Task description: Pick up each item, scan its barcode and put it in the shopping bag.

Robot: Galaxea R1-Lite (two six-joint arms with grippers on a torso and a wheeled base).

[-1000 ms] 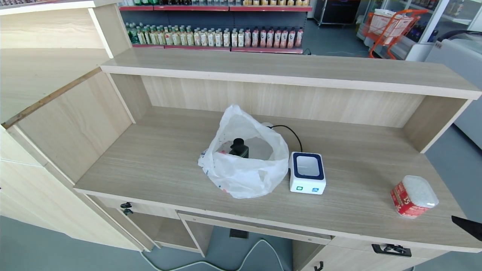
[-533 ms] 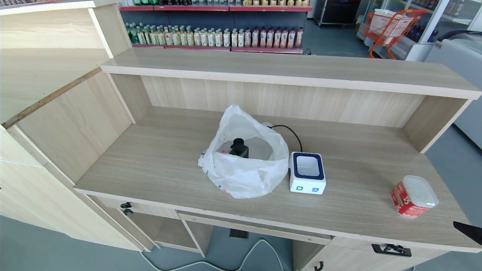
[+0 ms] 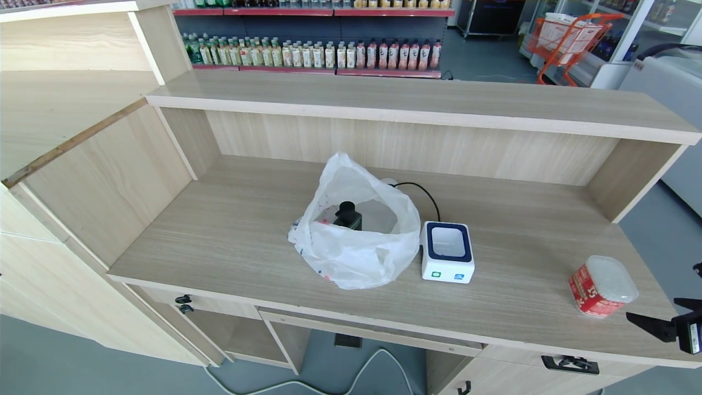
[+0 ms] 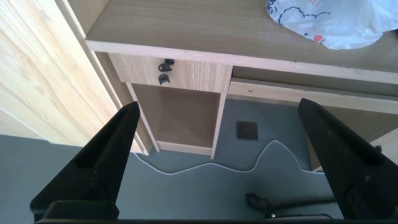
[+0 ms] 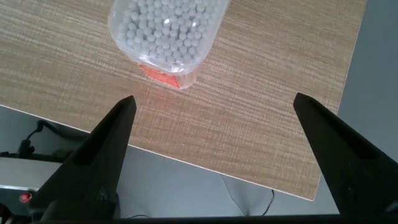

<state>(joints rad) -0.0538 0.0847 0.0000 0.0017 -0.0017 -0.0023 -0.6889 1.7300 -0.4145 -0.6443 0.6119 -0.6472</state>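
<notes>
Centrally, crinkly plastic shopping bag (image 3: 356, 258); boxy white scanner (image 3: 447, 251)

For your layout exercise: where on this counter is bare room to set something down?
Free: counter left of the shopping bag, up to the side wall; also between scanner and red tub. Crowded: bag and scanner sit close together.

Open tabletop (image 3: 230, 236) lies left of the shopping bag (image 3: 356, 252) and between the scanner (image 3: 447, 251) and the bead jar (image 3: 602, 285). Bag and scanner stand nearly touching at centre, the cable (image 3: 425, 192) looping behind them. A back panel (image 3: 493, 148) and 2 side walls (image 3: 115, 186) close the rear and flanks; the front edge and the space above are open.
</notes>
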